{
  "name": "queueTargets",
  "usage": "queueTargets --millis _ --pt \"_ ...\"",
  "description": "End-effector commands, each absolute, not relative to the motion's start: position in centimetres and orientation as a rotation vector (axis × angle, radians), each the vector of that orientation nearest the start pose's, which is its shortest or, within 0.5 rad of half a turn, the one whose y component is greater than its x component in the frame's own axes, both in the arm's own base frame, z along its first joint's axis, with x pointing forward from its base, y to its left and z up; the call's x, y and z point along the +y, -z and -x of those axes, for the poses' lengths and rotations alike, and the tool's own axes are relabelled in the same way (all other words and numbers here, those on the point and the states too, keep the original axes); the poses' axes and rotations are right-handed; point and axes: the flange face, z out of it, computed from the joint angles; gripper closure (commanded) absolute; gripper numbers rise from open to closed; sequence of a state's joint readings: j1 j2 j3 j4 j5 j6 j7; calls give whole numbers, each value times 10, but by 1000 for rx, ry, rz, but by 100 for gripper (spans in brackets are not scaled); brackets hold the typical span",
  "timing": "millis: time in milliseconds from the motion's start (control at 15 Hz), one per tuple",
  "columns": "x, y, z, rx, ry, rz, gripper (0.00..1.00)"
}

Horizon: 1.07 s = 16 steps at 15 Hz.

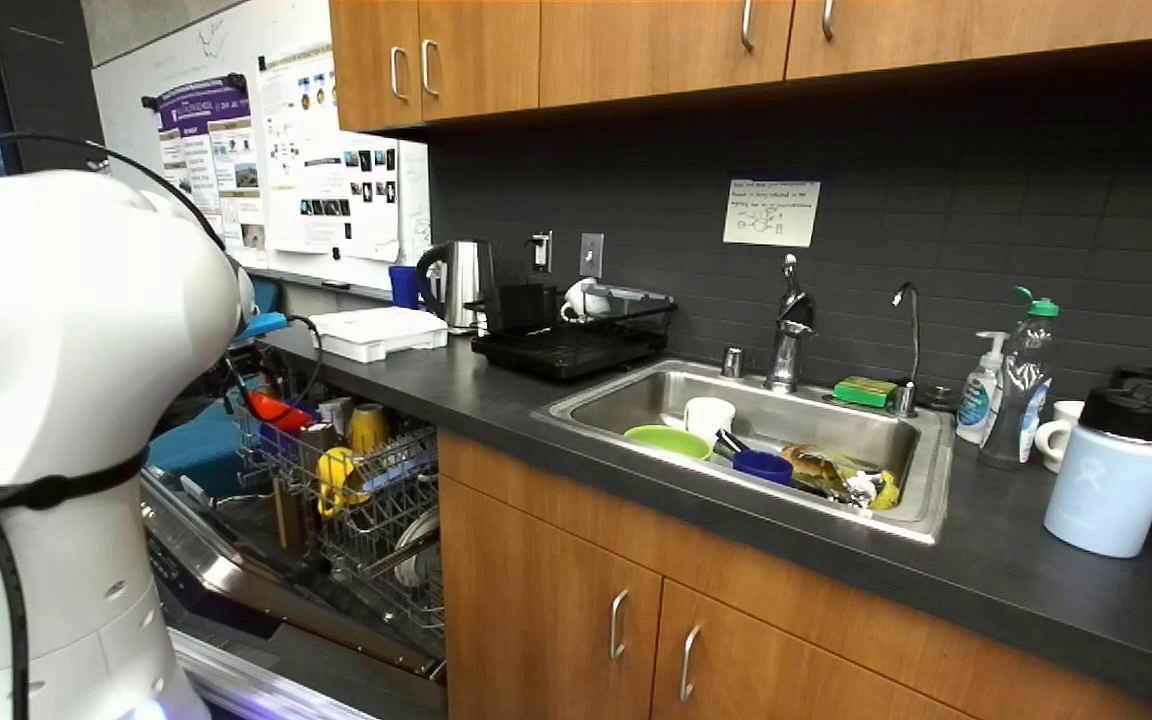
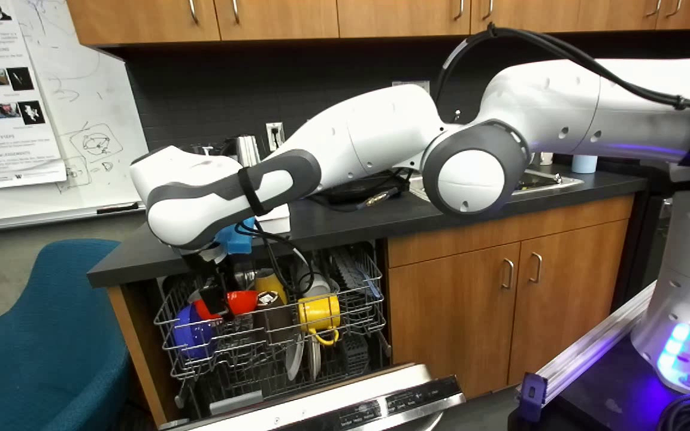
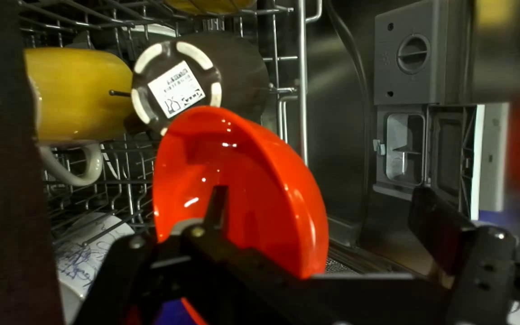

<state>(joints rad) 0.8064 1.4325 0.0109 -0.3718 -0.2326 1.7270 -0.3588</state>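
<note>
Your tool (image 3: 318,201) stands spread wide; the red bowl (image 3: 260,194) lies tilted, its rim showing between the fingers (image 3: 217,205) in the wrist view.

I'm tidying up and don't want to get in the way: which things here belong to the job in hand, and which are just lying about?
Probably the job:
open tool
red bowl, nearest it
dishwasher rack

Apparently just about:
kettle
blue flask
green-capped bottle
chair
</note>
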Motion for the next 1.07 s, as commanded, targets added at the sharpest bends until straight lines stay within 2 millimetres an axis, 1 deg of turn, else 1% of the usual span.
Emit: queueTargets --millis 0,267,533,667,933,1000 --pt "564 -200 -570 -1890 7 2794 0" --pt "563 -214 -575 -1894 57 2807 0" --pt "558 -215 -582 -1889 72 2823 0" --pt "559 -222 -579 -1876 52 2822 0" --pt "566 -243 -564 -1825 -32 2824 0" --pt "567 -245 -559 -1793 -78 2831 0"
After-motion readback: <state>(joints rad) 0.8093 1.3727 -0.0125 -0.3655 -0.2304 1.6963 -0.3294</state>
